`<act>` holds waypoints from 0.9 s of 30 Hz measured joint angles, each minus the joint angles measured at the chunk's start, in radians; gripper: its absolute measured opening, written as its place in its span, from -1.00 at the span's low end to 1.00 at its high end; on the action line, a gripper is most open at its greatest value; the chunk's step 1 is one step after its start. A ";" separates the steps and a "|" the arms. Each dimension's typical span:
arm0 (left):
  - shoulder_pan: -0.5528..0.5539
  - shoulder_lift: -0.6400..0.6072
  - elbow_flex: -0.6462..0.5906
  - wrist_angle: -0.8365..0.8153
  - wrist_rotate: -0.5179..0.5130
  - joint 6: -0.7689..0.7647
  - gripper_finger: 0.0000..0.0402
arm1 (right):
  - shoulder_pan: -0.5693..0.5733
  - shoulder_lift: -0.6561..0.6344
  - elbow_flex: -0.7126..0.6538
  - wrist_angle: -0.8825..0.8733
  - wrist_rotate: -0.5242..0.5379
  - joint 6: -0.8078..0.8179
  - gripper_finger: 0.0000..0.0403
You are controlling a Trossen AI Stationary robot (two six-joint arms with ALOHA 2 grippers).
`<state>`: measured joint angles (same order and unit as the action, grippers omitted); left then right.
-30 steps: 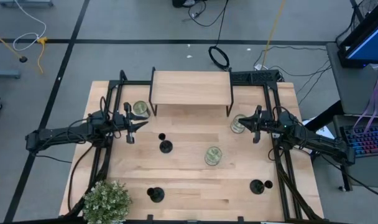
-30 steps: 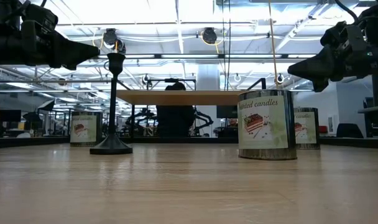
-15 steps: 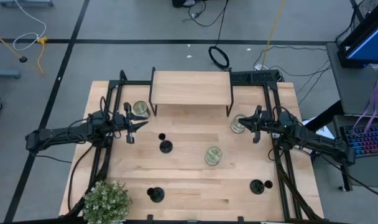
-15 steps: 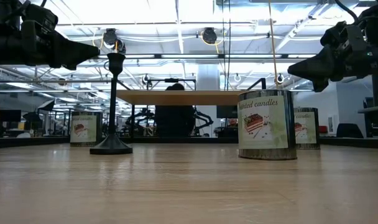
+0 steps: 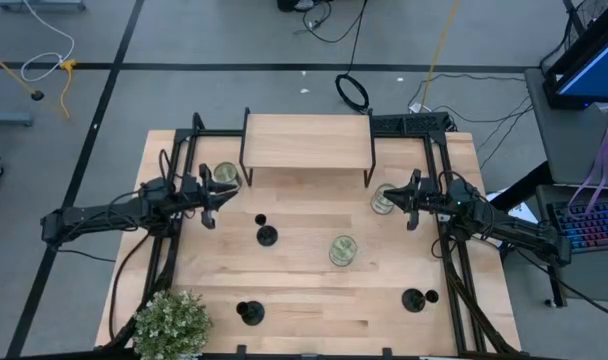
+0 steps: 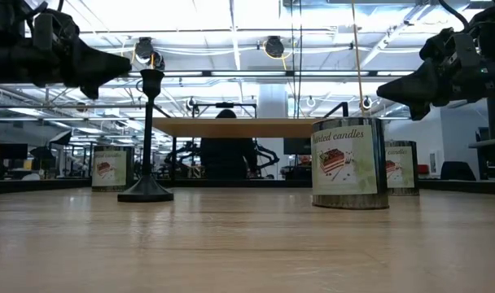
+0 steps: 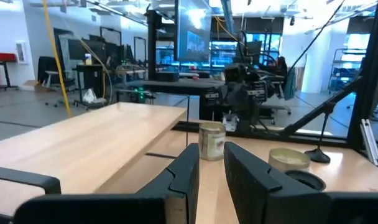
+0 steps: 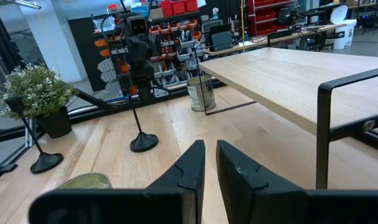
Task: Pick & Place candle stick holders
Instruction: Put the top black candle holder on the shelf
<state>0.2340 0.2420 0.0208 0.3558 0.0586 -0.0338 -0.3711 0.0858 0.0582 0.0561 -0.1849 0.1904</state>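
Three black candle stick holders stand upright on their disc bases on the wooden table: one at mid-left, one at the near left, one at the near right. The mid-left one shows in the low view. My left gripper hovers part open and empty over the table's left side, beyond the mid-left holder. My right gripper hovers shut and empty over the right side, beside a candle tin. The right wrist view shows two holders.
A wooden shelf riser on black legs stands at the far middle. Two more candle tins stand at the far left and in the middle. A leafy potted plant stands at the near left corner. Black arm frames line both sides.
My left gripper has shifted a little toward the table's far edge and stays part open. Nothing on the table has moved.
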 joint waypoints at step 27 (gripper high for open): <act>0.000 0.241 0.029 -0.057 0.111 0.049 -0.07 | 0.000 0.000 0.000 0.001 0.000 0.000 -0.83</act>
<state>0.2340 0.4830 0.0502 0.2983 0.1694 0.0155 -0.3712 0.0859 0.0584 0.0567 -0.1849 0.1904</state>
